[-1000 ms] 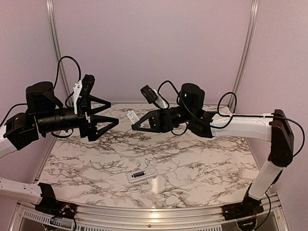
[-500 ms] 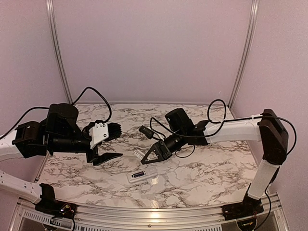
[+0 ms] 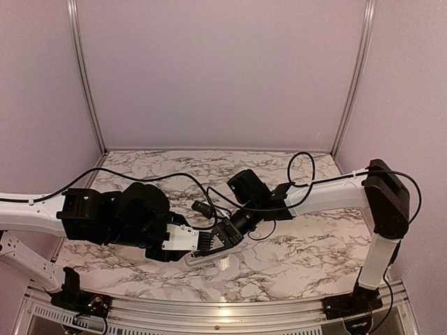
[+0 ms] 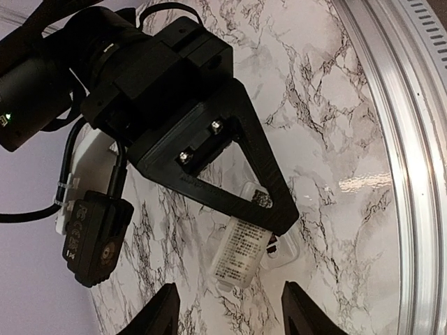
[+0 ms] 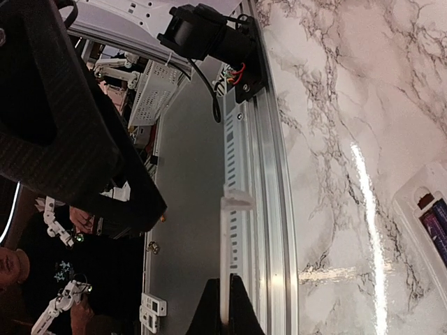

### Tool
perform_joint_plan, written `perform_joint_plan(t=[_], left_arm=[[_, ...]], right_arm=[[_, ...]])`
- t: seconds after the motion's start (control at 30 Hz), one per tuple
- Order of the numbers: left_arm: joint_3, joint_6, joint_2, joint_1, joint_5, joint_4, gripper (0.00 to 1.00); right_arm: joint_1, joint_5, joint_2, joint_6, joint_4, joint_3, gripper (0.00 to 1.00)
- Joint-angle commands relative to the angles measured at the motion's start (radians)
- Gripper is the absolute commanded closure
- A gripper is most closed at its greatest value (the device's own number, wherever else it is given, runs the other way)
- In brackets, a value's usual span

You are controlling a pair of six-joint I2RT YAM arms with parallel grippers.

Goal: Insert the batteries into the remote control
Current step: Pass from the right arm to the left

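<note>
Left wrist view: the remote control (image 4: 239,252) is lying flat on the marble table (image 4: 328,105) with its open battery bay facing up. It is sitting just ahead of the left gripper (image 4: 234,317), in line with the gap between the two fingertips (image 4: 157,314). Those fingertips are standing spread and are touching nothing.

The right gripper (image 4: 279,218) is slanting down onto the remote, and its tip is covering part of the casing. Whether it is actually touching the casing, cannot tell.

Right wrist view: only one corner of the remote is showing, at the right edge. The battery bay is open and facing up. It is holding the batteries (image 5: 436,225), two dark cylinders lying side by side, cut off by the frame edge. A reddish contact is showing at the bay's end.

The right gripper's fingers are pressing together and pinching a thin white plate (image 5: 225,237) edge-on.

Top external view: the remote is sitting near the table's front edge. The left gripper is reaching it from the left and the right gripper from the rear right, and the two tips are meeting over it. An aluminium rail (image 5: 269,209) is running along the table's front edge.
</note>
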Motion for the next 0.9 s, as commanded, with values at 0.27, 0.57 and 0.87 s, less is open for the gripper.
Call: perform_joint_plan(t=[0.27,0.57,0.87], left_arm=[[0.035,0.052,0.081,-0.053,-0.028,-0.037,0.51],[0.030,0.055,0.095,-0.062,-0.011,-0.041,0.61],[0.021,0.056,0.084,-0.064,-0.014,-0.051,0.66]], right_arm=[[0.045,-0.032,0.035,0.000,-0.010,0.055,1.00],[0.062,-0.035,0.037,-0.044,-0.058,0.072,1.00],[0.063,-0.044,0.031,-0.059,-0.069,0.072,1.00]])
